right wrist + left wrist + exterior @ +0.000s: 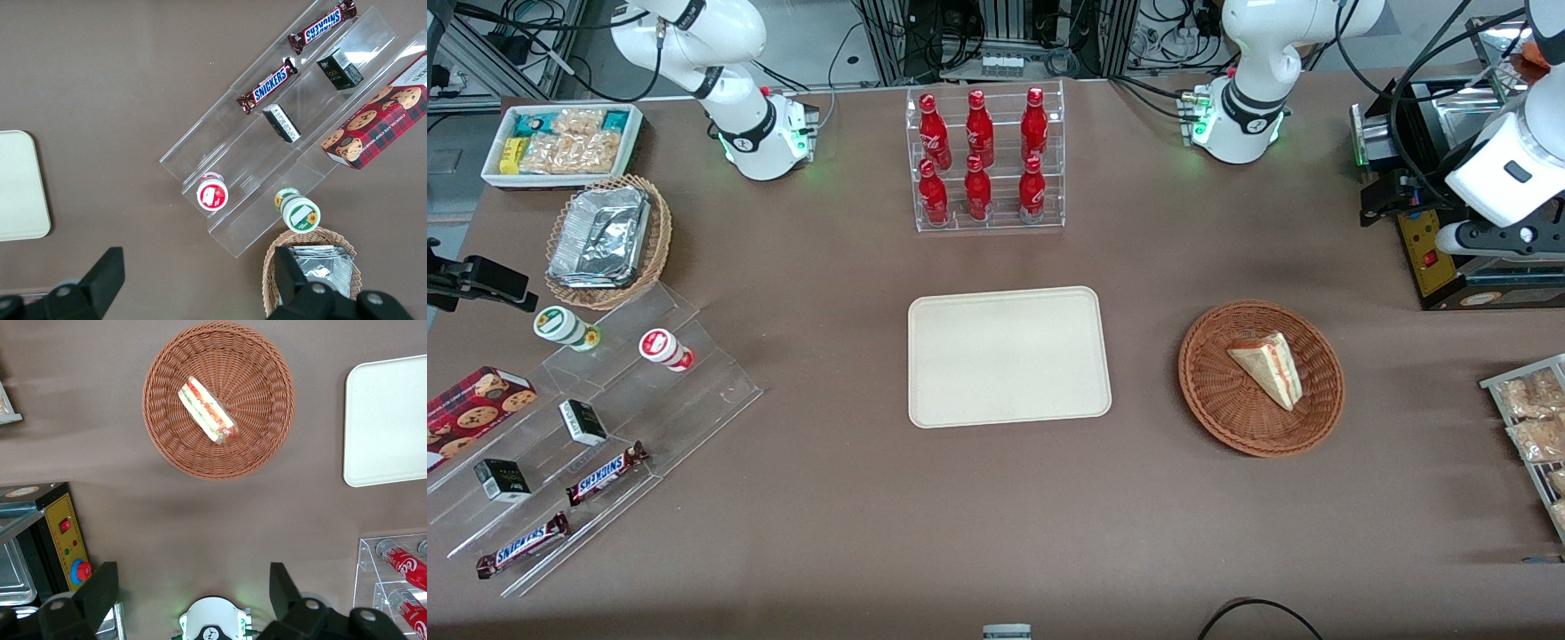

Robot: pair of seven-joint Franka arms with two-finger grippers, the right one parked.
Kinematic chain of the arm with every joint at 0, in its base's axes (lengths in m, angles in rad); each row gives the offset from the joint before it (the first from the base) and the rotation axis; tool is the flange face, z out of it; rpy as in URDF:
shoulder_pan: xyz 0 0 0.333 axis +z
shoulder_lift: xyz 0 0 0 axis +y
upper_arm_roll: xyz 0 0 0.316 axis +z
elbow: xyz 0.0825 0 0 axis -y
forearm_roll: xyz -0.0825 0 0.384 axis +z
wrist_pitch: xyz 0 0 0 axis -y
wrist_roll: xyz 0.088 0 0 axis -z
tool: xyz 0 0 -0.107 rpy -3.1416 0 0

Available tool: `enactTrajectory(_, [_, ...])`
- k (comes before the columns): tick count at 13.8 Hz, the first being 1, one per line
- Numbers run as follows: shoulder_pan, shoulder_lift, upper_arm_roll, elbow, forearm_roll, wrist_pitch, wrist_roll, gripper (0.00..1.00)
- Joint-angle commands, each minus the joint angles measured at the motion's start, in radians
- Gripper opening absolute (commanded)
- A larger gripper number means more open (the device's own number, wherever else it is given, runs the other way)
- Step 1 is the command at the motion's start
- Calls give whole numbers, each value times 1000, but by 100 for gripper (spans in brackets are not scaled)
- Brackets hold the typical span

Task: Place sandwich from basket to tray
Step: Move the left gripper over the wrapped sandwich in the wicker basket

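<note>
1. nearest the front camera, toward the parked arm's end of the brown desk [854,524], a clear stepped stand [605,444] holds two snickers bars [609,473], two small dark boxes [583,421] and two round-lidded cups [665,348]; a red cookie box [471,404] lies at its edge.
2. toward the working arm's end at about the same depth, a rack of snack packets [1534,427] reaches the frame edge.
3. the tray [1009,356] lies flat mid-desk with nothing on it, its long side running across the desk.
4. the basket [1261,378] sits beside the tray, toward the working arm's end and apart from it, with bare desk between them.
5. the sandwich [1269,367] lies in the basket, roughly at its middle; its long axis runs diagonally, the narrow tip pointing toward the front camera and away from the tray, the striped cut edge facing up and toward the working arm's end.
6. farther from the camera than the tray, a clear rack of six red bottles [983,160] stands upright.
7. a tan wicker basket with a foil container [605,240] and a white box of snacks [560,142] sit toward the parked arm's end.
8. a black machine with a yellow button panel [1427,249] stands at the working arm's end, farther from the camera than the basket.
9. the gripper [193,597] hangs high over the desk near that machine, well apart from the basket, fingers [100,590] spread wide and holding nothing.
</note>
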Motion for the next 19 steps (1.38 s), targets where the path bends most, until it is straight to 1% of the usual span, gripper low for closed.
enactTrajectory(1, [-7,1,6,-1,7,7,-28,100])
enactTrajectory(3, [-7,6,8,-12,7,23,-34,100])
enactTrajectory(5, [-7,15,8,-61,10,72,-34,100])
enactTrajectory(8, [-7,7,8,-185,8,208,-34,100])
enactTrajectory(13, [-7,12,6,-389,8,490,-41,100])
enactTrajectory(17, [-9,23,6,-550,8,746,-119,100])
enactTrajectory(19, [-9,59,6,-558,8,785,-161,100])
